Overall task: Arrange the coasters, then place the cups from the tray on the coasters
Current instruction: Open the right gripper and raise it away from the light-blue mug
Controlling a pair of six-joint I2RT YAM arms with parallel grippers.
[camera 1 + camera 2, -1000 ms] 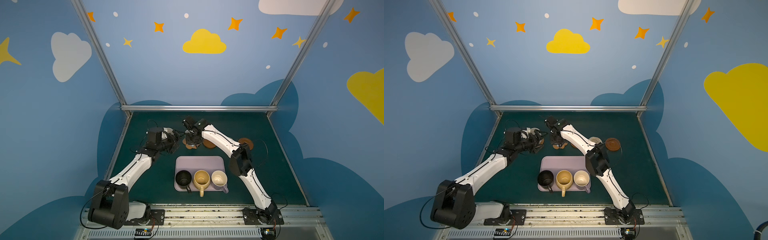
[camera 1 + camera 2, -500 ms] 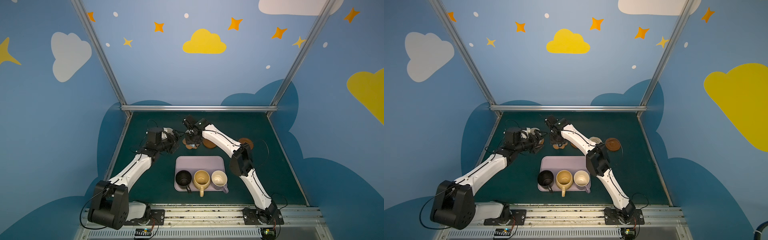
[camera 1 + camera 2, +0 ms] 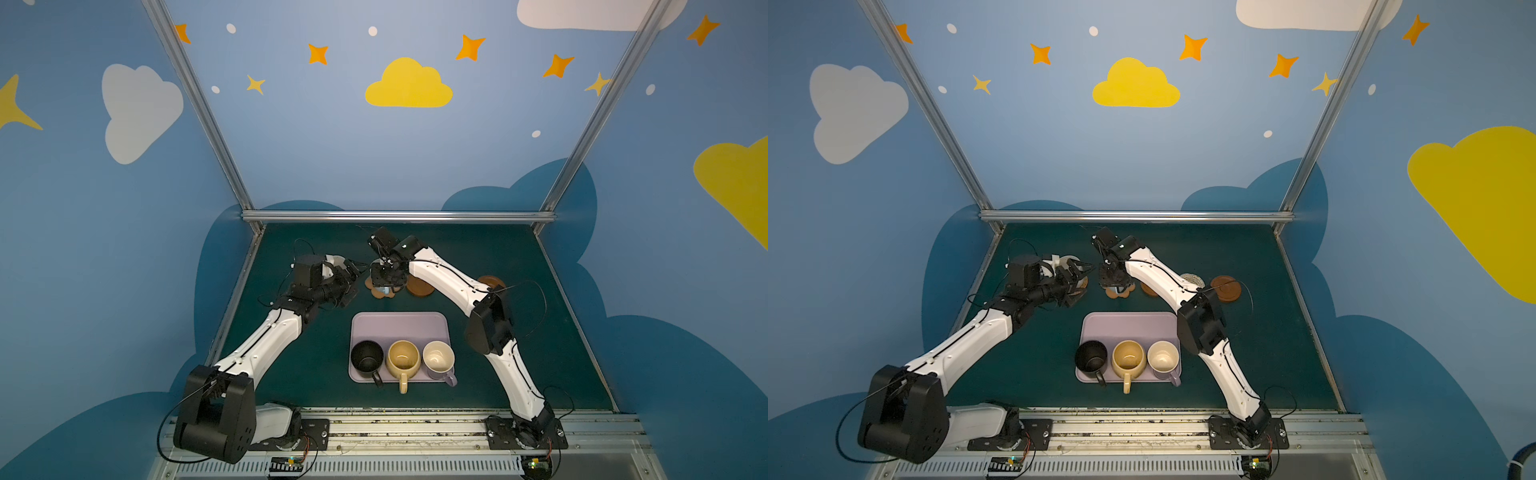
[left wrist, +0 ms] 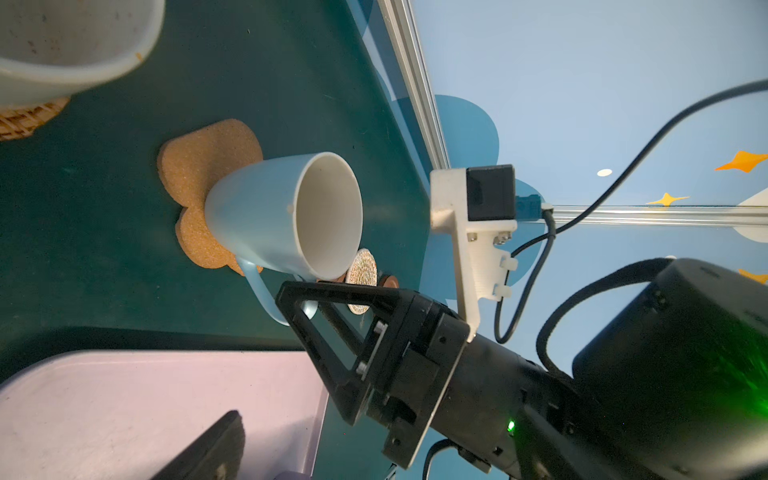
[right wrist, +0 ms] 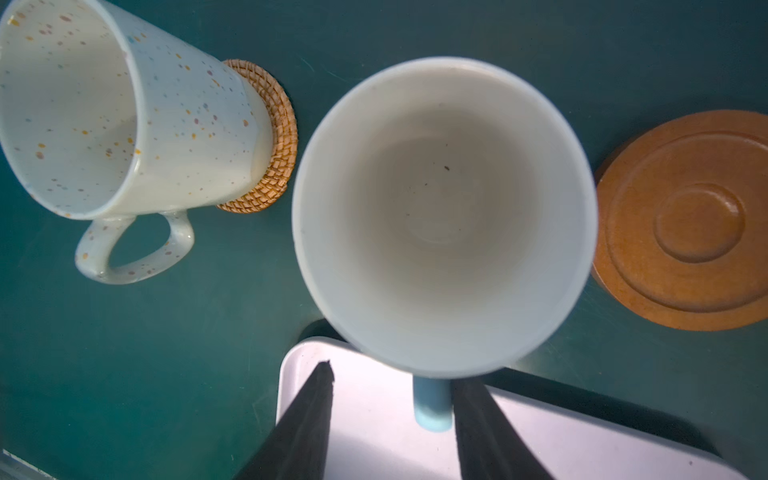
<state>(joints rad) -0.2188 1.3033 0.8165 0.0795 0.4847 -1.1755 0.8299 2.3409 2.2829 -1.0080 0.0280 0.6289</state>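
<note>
Light blue mug (image 5: 444, 216) parked on flower coaster (image 4: 199, 166), right tool (image 5: 392, 374) released (left tool (image 3: 1080, 277) gaping too). Next: lift clear, then hit the tray (image 3: 399, 328).

Tray (image 3: 399, 328): carrying three mugs (image 3: 402, 360) along its near edge.
Behind tray: speckled mug (image 5: 104, 112) sitting on woven coaster (image 5: 274, 137) (leftmost); plain mug (image 4: 266, 216) sitting on flower-shaped coaster (image 4: 199, 162); ringed disc (image 5: 685, 220) lying rightward.

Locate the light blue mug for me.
The light blue mug stands on the tan flower-shaped coaster, just behind the lilac-pink tray in both top views, between the cream speckled mug on its left and a brown wooden disc on its right.
</note>
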